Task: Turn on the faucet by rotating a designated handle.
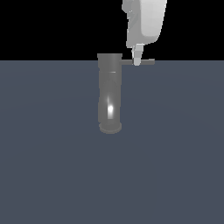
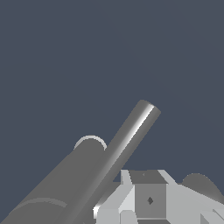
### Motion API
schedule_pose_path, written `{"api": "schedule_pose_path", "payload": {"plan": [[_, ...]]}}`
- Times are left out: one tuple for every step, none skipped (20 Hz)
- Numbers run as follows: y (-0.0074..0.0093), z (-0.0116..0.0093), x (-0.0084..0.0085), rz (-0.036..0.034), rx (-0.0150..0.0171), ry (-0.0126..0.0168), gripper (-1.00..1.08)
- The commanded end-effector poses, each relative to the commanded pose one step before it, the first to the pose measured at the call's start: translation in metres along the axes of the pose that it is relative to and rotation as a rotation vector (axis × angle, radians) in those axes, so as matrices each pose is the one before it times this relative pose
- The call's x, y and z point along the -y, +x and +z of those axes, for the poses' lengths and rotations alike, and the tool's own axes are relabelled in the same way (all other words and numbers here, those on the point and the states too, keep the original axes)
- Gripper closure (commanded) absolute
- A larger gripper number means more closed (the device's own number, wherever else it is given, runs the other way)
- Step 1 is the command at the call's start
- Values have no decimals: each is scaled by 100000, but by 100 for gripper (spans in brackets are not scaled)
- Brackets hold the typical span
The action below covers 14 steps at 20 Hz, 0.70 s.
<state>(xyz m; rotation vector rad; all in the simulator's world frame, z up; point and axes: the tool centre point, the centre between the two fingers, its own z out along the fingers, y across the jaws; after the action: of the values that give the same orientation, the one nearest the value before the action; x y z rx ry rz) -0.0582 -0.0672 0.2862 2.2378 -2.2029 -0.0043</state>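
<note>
The faucet (image 1: 109,92) is a glossy grey upright cylinder with a round foot and a thick top cap. Its handle (image 1: 146,62), a thin grey bar, sticks out sideways from the cap toward the exterior view's right. My white gripper (image 1: 137,61) comes down from above, and its fingertips overlap the handle about midway along the bar. The fingers look pressed together with nothing held between them. In the wrist view the handle (image 2: 131,135) runs diagonally away from the gripper (image 2: 150,205). The faucet (image 2: 74,175) body lies beside it.
The faucet stands on a flat blue-grey floor (image 1: 52,175) that stretches out all around it. Behind it the background is black. No other objects show in either view.
</note>
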Motion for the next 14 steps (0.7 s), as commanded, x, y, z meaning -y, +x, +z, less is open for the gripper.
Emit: {"api": "schedule_pose_path", "payload": {"plan": [[1387,16,669,1452,-138,336,108],[262,0,229,98,1,-2,108],[260,0,228,98,1,-2,108],[244,0,229,69,1,-1,108],[258,0,225,98,1,-2,108],[257,0,224,98,2,-2,108],[256,0,223,98,2,-2,108],[239,0,224,69,2,-2,108],[253,0,221,98,3,-2,108],[237,-1,222,69,2,-2,108],[251,0,219,98,3,-3,108],[250,0,217,98,3,-3,108],[233,-1,219,69,3,-2,108],[247,0,215,98,4,-3,108]]}}
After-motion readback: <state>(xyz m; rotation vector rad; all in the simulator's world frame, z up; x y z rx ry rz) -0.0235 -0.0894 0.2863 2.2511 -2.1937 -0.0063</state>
